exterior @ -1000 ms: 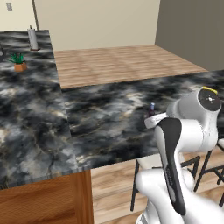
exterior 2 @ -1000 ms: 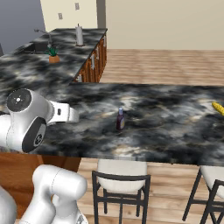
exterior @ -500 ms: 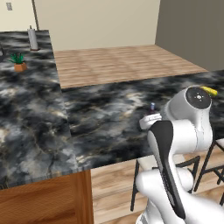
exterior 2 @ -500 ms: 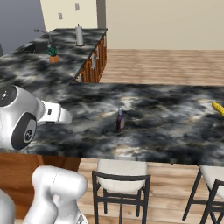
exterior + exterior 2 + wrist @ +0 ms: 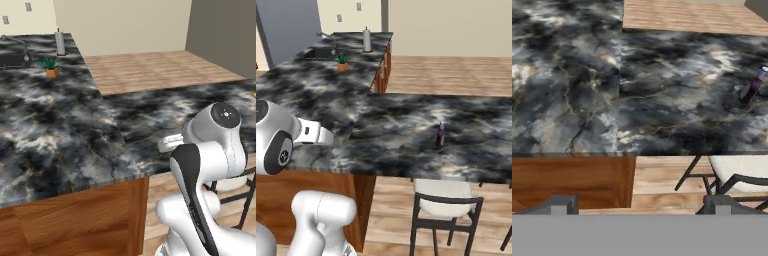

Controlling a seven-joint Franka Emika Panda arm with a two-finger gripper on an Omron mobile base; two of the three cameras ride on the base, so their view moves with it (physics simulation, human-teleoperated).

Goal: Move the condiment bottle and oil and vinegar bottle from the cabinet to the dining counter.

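Condiment bottle [image 5: 441, 135] parked upright on dining counter [image 5: 406, 125].
My gripper [image 5: 639, 204] is spread wide, empty, clear of it, free for the other bottle.

Beige walls [image 5: 125, 22], wood plank floor [image 5: 456, 75] — a pale-seated stool [image 5: 445, 202] (dark frame) and small potted plant [image 5: 342, 62].

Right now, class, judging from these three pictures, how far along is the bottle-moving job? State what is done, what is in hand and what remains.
Done: the condiment bottle stands upright on the dining counter, above a stool. In hand: nothing; the gripper is open and empty, back from the counter's edge. Left: the oil and vinegar bottle is not on the counter, so it presumably has yet to be fetched from the cabinet.
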